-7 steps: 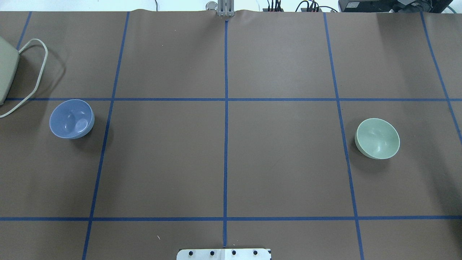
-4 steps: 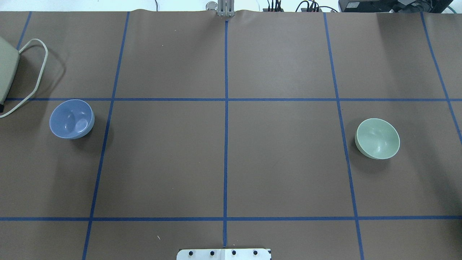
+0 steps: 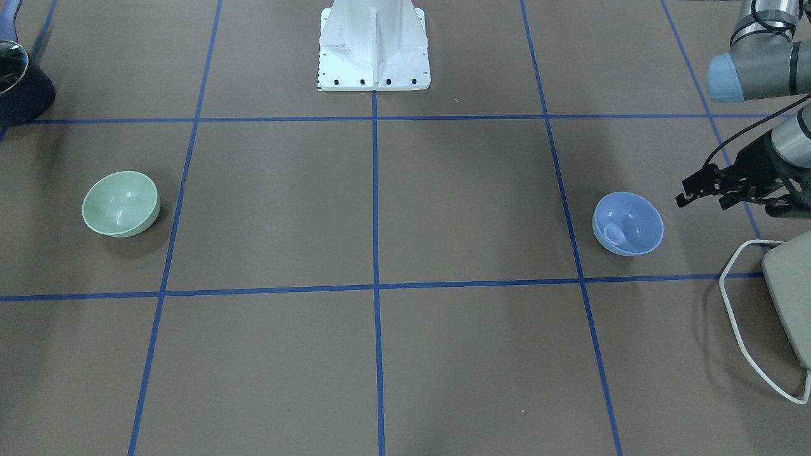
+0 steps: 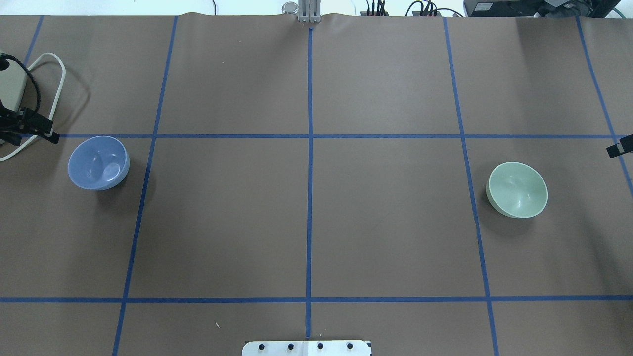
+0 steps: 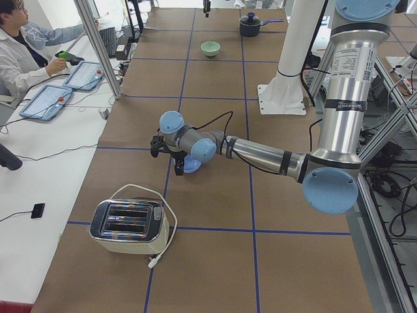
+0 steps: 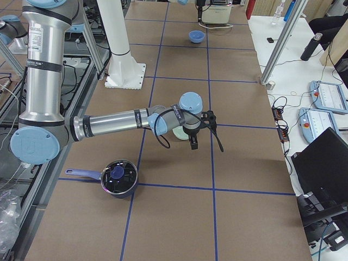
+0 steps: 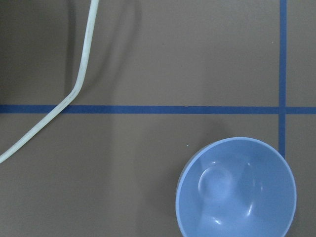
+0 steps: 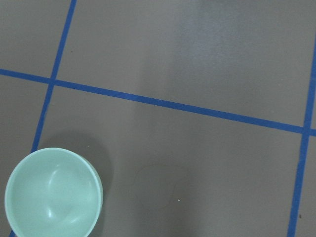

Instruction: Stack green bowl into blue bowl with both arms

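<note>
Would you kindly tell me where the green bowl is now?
In the overhead view the green bowl sits at the table's right side, just right of a blue tape line, far from the blue bowl.

Overhead, front opposed, both showing blue bowl [image 4: 98, 163]

The left gripper [image 4: 45, 132] now reaches into the overhead view from its left edge, where no arm showed a second ago. The blue bowl [image 4: 98, 163] lies near it, just beyond its fingertips and toward the robot. The right gripper [image 4: 620, 147] now shows its tip at the right edge. The green bowl [image 4: 517, 190] sits apart from it, inward and toward the robot.
</note>
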Action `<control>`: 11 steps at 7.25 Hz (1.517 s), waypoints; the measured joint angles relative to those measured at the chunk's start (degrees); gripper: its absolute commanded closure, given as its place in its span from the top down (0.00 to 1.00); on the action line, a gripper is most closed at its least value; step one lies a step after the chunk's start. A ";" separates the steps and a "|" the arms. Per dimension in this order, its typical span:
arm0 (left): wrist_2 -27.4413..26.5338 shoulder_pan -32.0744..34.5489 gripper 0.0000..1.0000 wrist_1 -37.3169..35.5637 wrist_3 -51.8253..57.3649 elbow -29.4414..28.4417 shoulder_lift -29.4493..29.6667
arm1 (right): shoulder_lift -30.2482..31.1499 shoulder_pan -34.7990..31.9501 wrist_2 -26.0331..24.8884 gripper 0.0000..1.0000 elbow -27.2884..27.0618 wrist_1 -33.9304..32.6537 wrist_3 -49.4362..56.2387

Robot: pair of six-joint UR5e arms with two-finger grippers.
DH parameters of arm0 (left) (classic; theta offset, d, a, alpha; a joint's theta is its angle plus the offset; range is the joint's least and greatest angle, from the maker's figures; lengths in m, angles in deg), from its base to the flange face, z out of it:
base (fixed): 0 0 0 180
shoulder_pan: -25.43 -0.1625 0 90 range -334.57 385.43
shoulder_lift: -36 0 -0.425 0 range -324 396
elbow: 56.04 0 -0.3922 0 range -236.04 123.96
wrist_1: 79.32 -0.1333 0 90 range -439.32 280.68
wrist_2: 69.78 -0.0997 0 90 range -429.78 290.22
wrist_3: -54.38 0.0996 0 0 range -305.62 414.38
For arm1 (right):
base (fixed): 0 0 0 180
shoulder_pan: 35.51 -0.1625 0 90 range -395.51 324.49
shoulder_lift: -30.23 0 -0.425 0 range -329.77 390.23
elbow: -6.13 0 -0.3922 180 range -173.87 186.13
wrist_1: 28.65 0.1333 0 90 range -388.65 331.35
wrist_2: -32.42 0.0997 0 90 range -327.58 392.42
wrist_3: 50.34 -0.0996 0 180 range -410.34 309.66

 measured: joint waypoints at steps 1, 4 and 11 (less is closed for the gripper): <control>-1.31 -1.08 0.97 2.01 -0.63 -1.83 0.41 | 0.14 1.98 0.01 1.00 0.24 1.52 -1.79; -2.40 -4.93 0.93 11.53 -7.64 -7.95 1.90 | 0.96 4.51 0.05 1.00 2.47 7.39 -3.08; -2.47 -7.37 0.69 13.68 -11.62 -9.15 2.54 | 1.42 8.16 -0.09 0.84 4.60 10.65 -3.95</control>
